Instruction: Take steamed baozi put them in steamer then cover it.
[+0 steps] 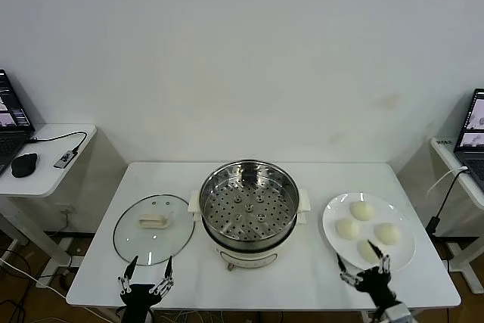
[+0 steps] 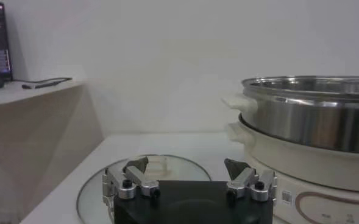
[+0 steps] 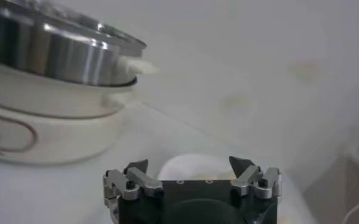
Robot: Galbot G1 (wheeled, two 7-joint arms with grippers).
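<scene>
The right gripper (image 1: 363,262) hangs at the near edge of the white plate (image 1: 404,255), its fingers (image 3: 241,164) spread wide and holding nothing; the nearest of the four steamed baozi (image 1: 368,250) lies just ahead of and between the fingertips, with the other three farther beyond on the same plate. The left gripper (image 1: 149,265) is parked at the table's near edge, jaws likewise wide apart and empty, with the cover (image 1: 153,228) lying flat just beyond its fingertips. The steamer (image 1: 249,202) stands between the two grippers, its basket holding no buns.
</scene>
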